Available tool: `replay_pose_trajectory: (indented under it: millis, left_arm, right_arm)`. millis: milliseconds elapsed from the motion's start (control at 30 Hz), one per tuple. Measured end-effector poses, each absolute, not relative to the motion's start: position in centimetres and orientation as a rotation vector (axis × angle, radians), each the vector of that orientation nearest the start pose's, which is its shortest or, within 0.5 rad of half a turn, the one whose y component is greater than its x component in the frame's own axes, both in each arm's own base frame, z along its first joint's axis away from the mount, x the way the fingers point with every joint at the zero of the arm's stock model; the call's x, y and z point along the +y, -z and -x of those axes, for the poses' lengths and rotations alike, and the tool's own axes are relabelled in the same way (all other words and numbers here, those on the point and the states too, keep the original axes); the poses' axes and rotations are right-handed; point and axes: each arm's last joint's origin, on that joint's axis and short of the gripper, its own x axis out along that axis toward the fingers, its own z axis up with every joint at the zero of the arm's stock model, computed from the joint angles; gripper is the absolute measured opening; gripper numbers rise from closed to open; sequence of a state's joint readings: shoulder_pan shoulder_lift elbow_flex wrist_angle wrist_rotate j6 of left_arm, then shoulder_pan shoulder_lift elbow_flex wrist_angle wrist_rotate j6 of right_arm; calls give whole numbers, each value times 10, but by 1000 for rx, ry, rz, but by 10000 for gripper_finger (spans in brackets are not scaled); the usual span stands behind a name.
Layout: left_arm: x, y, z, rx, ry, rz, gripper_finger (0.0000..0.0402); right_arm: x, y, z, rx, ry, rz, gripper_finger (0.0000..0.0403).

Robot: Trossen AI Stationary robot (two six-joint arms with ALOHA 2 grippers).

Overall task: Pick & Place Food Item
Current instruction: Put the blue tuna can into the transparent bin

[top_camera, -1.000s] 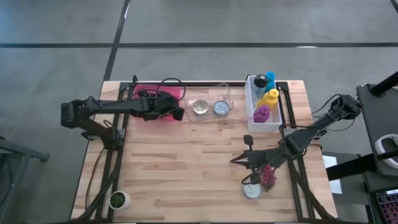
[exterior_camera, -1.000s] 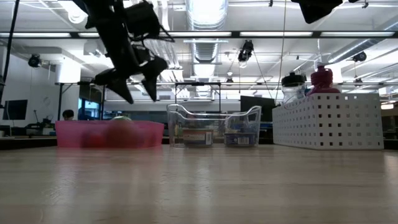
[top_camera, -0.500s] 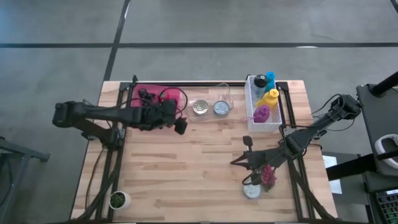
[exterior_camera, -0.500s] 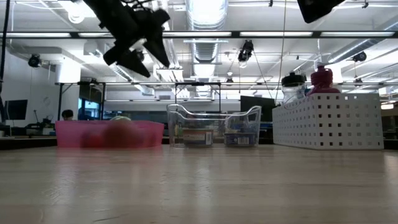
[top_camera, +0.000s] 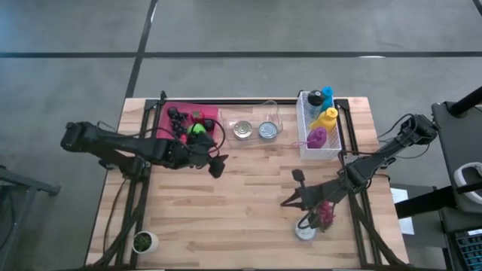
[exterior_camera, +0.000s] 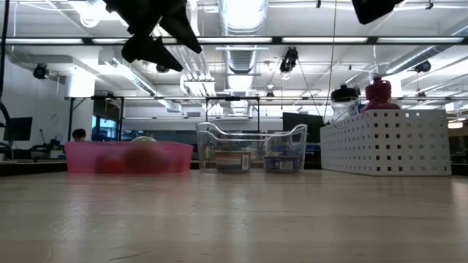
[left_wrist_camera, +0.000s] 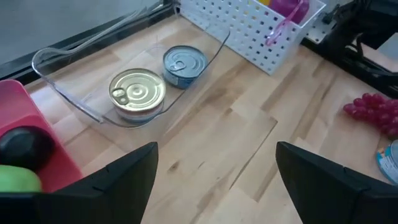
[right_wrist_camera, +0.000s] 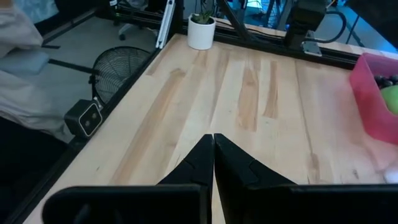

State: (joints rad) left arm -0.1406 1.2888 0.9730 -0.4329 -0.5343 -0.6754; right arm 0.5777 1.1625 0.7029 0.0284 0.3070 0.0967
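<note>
A pale wooden surface [top_camera: 241, 196] stands on a grey concrete floor. A bunch of purple grapes [top_camera: 325, 214], with no clear long axis, lies under the right arm's wrist, behind and well below the right gripper's [top_camera: 290, 202] pressed-together fingers. The left gripper's [top_camera: 217, 164] fingers [left_wrist_camera: 121, 180] are spread and empty, well apart from the grapes, near a pink bin [top_camera: 181, 115].

The setting is a robotics lab: exposed ceiling ducts [exterior_camera: 245, 55], strip lights [exterior_camera: 241, 13], monitors [exterior_camera: 14, 128] beyond the wooden surface [top_camera: 248, 196], concrete floor [top_camera: 248, 30], a floor fan [right_wrist_camera: 121, 65].
</note>
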Motion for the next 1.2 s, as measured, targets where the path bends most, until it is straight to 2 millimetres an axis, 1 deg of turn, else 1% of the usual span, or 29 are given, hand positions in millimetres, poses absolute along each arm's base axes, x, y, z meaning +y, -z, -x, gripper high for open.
replay_pose_trajectory:
  millis: [167, 300, 567, 700, 767, 833, 967, 1133, 1200]
  left_arm:
    - [-26, -275, -265, 545, -577, 388, 324]
    - [-36, -276, -265, 543, -527, 372, 321]
    - [-64, -288, -264, 527, -345, 223, 314]
    - [-77, -289, -261, 539, -274, 128, 311]
    - [-81, -289, -260, 538, -251, 105, 310]
    - [-85, -290, -259, 535, -231, 87, 311]
    - [-90, -290, -258, 539, -206, 58, 317]
    - [-90, -290, -258, 541, -202, 48, 324]
    - [-90, -290, -258, 541, -203, 48, 326]
  right_arm:
    - [128, -251, -213, 403, -248, 90, 8]
    - [128, -251, -213, 403, -248, 91, 8]
    - [128, -251, -212, 404, -247, 90, 8]
    - [128, -251, -212, 404, -248, 91, 8]
    - [128, -251, -213, 398, -250, 130, 8]
    - [128, -251, -213, 387, -264, 216, 8]
    - [128, -251, -213, 370, -284, 316, 8]
    - [128, -252, -213, 370, -282, 306, 8]
    - [128, -252, -213, 374, -276, 273, 8]
